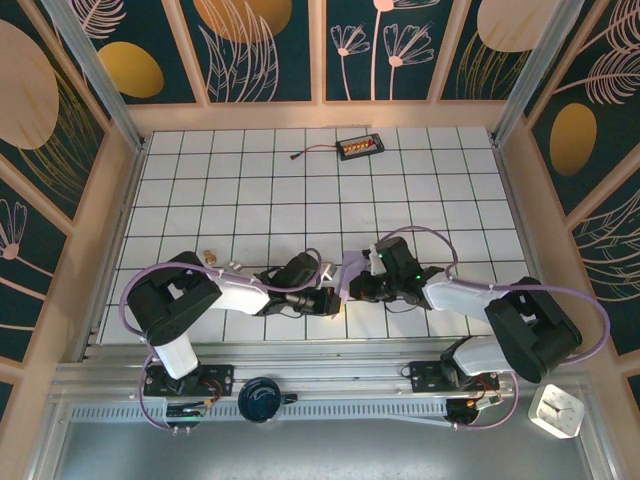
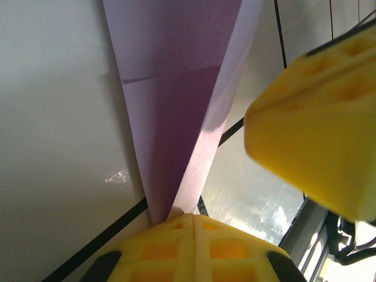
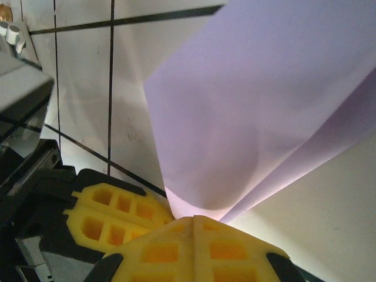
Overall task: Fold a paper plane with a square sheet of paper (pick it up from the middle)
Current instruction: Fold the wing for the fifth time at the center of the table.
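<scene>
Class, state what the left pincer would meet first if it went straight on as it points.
The folded lavender paper it grips; just beyond, probably the right pincer, though depth is unclear.

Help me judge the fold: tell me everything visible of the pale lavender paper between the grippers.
The pale lavender paper is thin, plain, matte and folded into layers. At the left wrist it tapers to a narrow point, crossed by a faint crease; the shut left gripper pinches that tip. At the right wrist two layers spread from a soft, rounded bend pinched by the shut right gripper. The white tiled table lies behind it.
</scene>
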You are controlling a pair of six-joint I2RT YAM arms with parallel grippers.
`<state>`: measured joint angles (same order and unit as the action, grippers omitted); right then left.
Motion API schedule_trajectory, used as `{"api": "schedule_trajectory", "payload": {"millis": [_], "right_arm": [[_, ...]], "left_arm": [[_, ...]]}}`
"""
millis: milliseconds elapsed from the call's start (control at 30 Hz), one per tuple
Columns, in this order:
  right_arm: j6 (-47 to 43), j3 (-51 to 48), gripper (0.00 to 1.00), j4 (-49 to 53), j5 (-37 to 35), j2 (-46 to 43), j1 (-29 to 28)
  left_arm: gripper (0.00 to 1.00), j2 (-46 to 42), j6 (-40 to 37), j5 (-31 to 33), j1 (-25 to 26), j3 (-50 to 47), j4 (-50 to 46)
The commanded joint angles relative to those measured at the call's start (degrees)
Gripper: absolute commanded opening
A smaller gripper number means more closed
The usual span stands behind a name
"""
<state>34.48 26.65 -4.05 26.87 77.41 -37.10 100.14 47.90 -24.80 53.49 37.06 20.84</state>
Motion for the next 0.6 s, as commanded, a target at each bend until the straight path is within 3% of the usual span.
{"api": "schedule_trajectory", "payload": {"millis": [0,567], "right_arm": [[3.3,-0.5,0.00,-5.5,-0.1,0.6,-1.7],[0.9,1.6,0.00,-7.0,-1.8,9.9,-1.3]], "left_arm": [[0.00,2.7,0.3,0.7,0.0,-2.6,-8.4],[0.00,3.5,-1.0,0.1,0.0,-2.6,-9.9]]}}
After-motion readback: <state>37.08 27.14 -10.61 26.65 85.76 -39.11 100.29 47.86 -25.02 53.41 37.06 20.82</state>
